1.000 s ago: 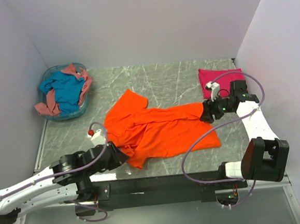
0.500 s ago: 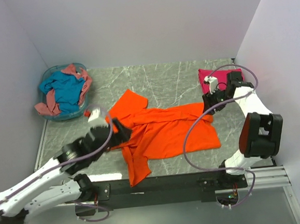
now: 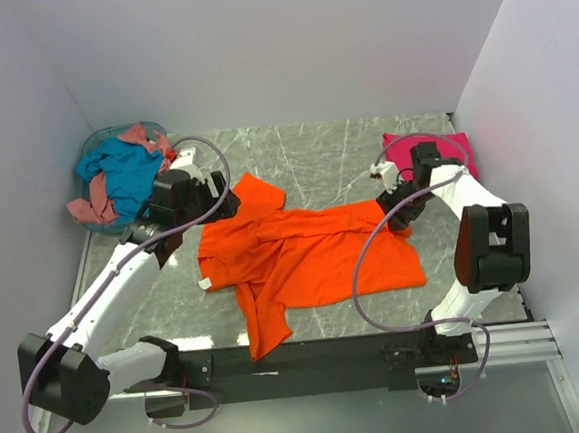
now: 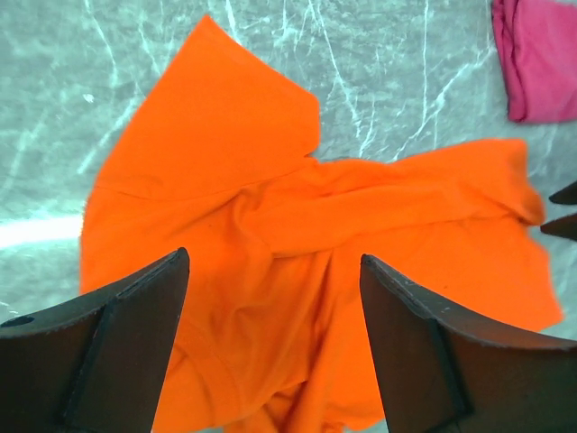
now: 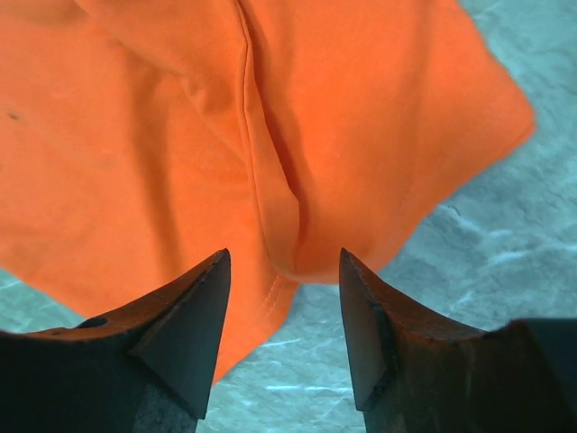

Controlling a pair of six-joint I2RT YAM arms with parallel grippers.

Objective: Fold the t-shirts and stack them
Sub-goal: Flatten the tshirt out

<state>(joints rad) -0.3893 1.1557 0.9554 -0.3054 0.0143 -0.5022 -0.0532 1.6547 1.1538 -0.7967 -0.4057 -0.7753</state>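
T-shirts, left to right in the top view, table centre as dial.

Basket point(image 3: 110, 225) at 10 o'clock holds the teal shirt point(image 3: 121, 175) and salmon shirt point(image 3: 86, 209) in a loose heap. I read that as the unfolded queue, parked clear of the work area.

Left gripper point(image 4: 273, 266) sits just off the basket's 4 o'clock side, above the orange shirt's point(image 3: 313, 260) left sleeve. Jaws spread wide, nothing between them; the wrist view shows only cloth lying below. Probably lined up for a grab on the sleeve or shoulder.

Orange shirt lies mid-table point(image 3: 315, 159), rumpled rather than flat. One sleeve fans out toward 11 o'clock, a ridge of bunched cloth runs across the chest, and a strip trails toward 7 o'clock. White neck label point(image 3: 205, 282) shows at the left edge. No fold made yet by the look of it; it needs spreading first.

Right gripper point(image 5: 284, 257) is at the shirt's 3 o'clock end, over a corner with a raised crease. Fingers apart, tips either side of the crease line, not pinching it as far as I can see. One arm at each end suits a two-ended pull to flatten.

Magenta shirt point(image 4: 541, 54) at 2 o'clock, already folded compact, near the far right corner. Likely the base of the stack.
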